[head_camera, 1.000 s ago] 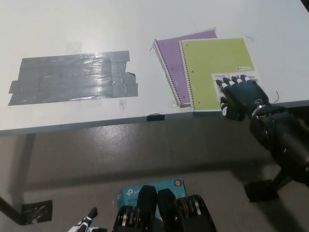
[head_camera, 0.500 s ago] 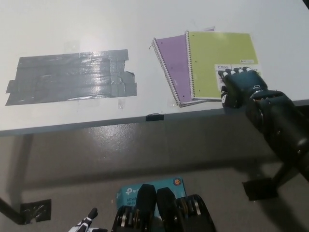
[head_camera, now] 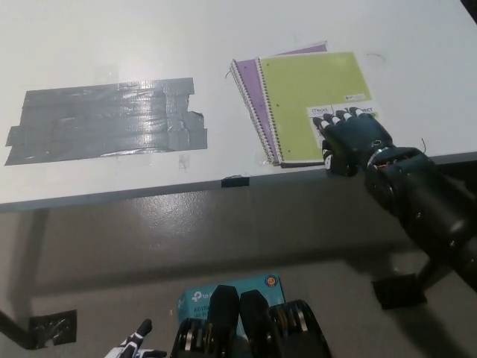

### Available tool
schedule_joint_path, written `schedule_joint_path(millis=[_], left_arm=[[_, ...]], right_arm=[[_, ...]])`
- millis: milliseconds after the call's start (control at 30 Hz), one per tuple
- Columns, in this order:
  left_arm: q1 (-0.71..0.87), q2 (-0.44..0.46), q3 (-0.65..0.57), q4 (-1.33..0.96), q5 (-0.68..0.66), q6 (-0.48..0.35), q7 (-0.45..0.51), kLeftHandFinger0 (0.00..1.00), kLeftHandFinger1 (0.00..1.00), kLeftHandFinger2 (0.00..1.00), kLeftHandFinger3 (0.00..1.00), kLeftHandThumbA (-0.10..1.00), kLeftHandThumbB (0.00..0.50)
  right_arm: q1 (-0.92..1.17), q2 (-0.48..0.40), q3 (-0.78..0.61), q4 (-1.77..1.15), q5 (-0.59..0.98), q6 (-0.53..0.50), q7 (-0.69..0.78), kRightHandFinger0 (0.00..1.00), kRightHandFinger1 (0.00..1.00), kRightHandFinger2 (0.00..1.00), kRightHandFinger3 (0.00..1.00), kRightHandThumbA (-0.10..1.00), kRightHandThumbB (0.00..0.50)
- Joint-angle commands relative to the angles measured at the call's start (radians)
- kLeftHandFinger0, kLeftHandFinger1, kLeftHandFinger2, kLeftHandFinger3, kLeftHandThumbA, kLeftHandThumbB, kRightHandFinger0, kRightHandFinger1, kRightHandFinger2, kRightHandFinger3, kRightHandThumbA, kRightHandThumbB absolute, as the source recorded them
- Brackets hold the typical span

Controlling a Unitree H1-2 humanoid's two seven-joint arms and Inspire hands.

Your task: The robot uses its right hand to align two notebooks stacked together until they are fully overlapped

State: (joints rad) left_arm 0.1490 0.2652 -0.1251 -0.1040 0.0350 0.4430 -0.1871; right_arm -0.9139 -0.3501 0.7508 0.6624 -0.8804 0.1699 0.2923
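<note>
White bench (head_camera: 223,45) fills the top half, with a dark edge strip along the front. A big patch of grey duct tape (head_camera: 104,119) is stuck on it around 10 o'clock, plus a small black tape tab (head_camera: 235,181) on the edge. Below is grey floor (head_camera: 112,246), a bench leg at 8 o'clock, and a teal box (head_camera: 197,298) at 6 o'clock. Even, soft light.

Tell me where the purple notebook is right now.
In the head view, the purple notebook lies right of centre on the white table, mostly under the green notebook, right of the grey tape patch.
</note>
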Motion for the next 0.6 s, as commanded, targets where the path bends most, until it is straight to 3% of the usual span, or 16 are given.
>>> schedule_joint_path(millis=[0,200,367,400,467,567], left_arm=[[-0.005,0.019,-0.002,-0.035,0.008,-0.006,-0.016,0.62,0.68,0.74,1.00,1.00,0.473],[0.001,0.022,-0.005,-0.035,0.010,-0.006,-0.017,0.62,0.68,0.76,1.00,1.00,0.475],[0.004,0.023,-0.007,-0.048,0.011,0.006,-0.019,0.63,0.70,0.78,1.00,1.00,0.466],[0.003,0.025,-0.007,-0.052,0.011,0.016,-0.020,0.66,0.70,0.77,1.00,1.00,0.476],[-0.006,0.027,-0.009,-0.047,0.013,0.020,-0.022,0.74,0.73,0.78,1.00,1.00,0.453],[-0.009,0.030,-0.010,-0.038,0.015,0.009,-0.025,0.69,0.72,0.77,1.00,1.00,0.450]], right_arm=[[0.010,-0.007,0.043,-0.001,-0.033,-0.094,0.027,1.00,1.00,1.00,1.00,1.00,0.492],[0.004,-0.051,0.056,0.002,-0.063,-0.117,0.017,1.00,1.00,1.00,1.00,1.00,0.438],[0.002,-0.068,0.056,0.015,-0.072,-0.150,-0.009,1.00,1.00,1.00,1.00,1.00,0.436],[0.002,-0.072,0.056,0.015,-0.074,-0.162,-0.020,1.00,1.00,1.00,1.00,1.00,0.421],[-0.013,-0.069,0.067,0.029,-0.095,-0.166,-0.025,1.00,1.00,1.00,1.00,1.00,0.442],[-0.025,-0.062,0.070,0.020,-0.102,-0.179,-0.027,1.00,1.00,1.00,1.00,1.00,0.441]])
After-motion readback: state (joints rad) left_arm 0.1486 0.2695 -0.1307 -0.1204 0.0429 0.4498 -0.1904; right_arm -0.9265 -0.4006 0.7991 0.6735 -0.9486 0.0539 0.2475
